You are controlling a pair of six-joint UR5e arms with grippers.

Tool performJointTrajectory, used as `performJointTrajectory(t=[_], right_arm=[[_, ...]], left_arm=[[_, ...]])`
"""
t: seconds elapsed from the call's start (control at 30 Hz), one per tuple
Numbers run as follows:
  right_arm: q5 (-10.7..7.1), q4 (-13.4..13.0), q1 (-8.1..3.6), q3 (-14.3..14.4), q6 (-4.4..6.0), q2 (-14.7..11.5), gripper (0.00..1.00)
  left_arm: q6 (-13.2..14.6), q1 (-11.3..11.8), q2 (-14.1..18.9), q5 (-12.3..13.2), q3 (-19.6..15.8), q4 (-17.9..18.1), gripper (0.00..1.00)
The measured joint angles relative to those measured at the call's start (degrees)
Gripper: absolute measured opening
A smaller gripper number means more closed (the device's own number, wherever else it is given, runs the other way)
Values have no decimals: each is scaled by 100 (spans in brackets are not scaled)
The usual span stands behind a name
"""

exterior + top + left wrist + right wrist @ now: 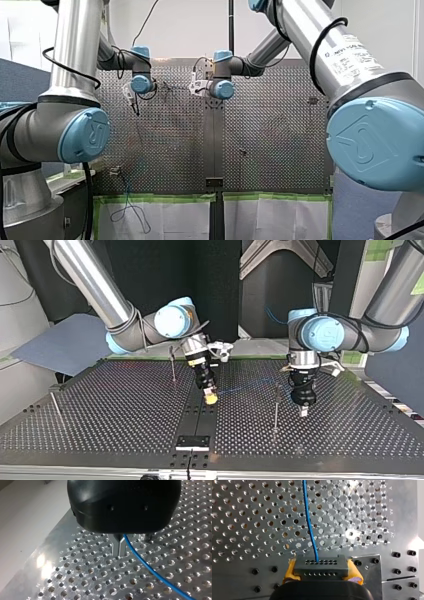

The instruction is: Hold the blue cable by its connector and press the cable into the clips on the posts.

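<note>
Right gripper (322, 572): yellow pads (290, 568) closed on the dark connector (320, 566).
Blue cable (309, 525): leaves the connector over the perforated table (249, 517), passing just beside the left gripper (120, 551).
Left gripper: fingers (116, 546) nearly together, holding nothing.
Risk: a sideways pull could twist the connector in the pads, or the cable could slide past the thin post (276, 410) instead of seating.

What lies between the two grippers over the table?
In the top view, the blue cable runs from the connector in my right gripper toward my left gripper, past a thin upright post near the left one.
</note>
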Motion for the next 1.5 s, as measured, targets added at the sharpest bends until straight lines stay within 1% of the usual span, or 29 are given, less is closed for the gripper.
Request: performJointTrajectory(t=[0.13, 0.27, 0.33, 0.47, 0.53, 0.63, 0.77, 0.9, 1.1, 1.2, 1.27, 1.33, 1.37, 1.4, 1.43, 1.47, 1.5], right_arm=[[-23, -5, -53, -41, 0, 28, 0], [-46, 8, -80, -153, 0, 168, 0], [-47, 14, -81, -206, 0, 255, 0], [-26, 19, -97, -280, 9, 323, 0], [18, 31, -119, -317, 40, 334, 0], [126, 47, -172, -345, 95, 339, 0], [301, 61, -249, -354, 141, 342, 0], [531, 74, -323, -367, 175, 348, 0], [808, 143, -416, -384, 198, 350, 0], [961, 194, -474, -385, 256, 350, 0], [1024, 215, -501, -384, 283, 350, 0], [1056, 229, -516, -386, 287, 350, 0], [1053, 232, -519, -386, 282, 350, 0], [1031, 235, -517, -387, 267, 350, 0], [1000, 236, -511, -387, 249, 350, 0], [961, 237, -504, -389, 227, 349, 0], [900, 238, -493, -395, 189, 350, 0]], left_arm=[[48, 115, -139, 111, 165, -143, 2], [87, 165, -309, 147, 364, -336, 2], [143, 172, -408, 158, 485, -458, 2], [321, 198, -567, 167, 685, -680, 2], [431, 214, -600, 168, 746, -798, 2], [591, 230, -617, 169, 781, -973, 2], [671, 245, -622, 170, 793, -1214, 2], [673, 261, -623, 197, 797, -1417, 2], [631, 276, -656, 263, 868, -1567, 2], [632, 279, -680, 282, 904, -1659, 2], [634, 282, -688, 291, 915, -1697, 2], [634, 288, -692, 296, 922, -1721, 2], [635, 291, -692, 291, 923, -1724, 5], [637, 298, -692, 277, 923, -1725, 5], [642, 306, -691, 260, 924, -1724, 13], [649, 314, -690, 240, 924, -1724, 29], [668, 327, -689, 205, 924, -1725, 29]])
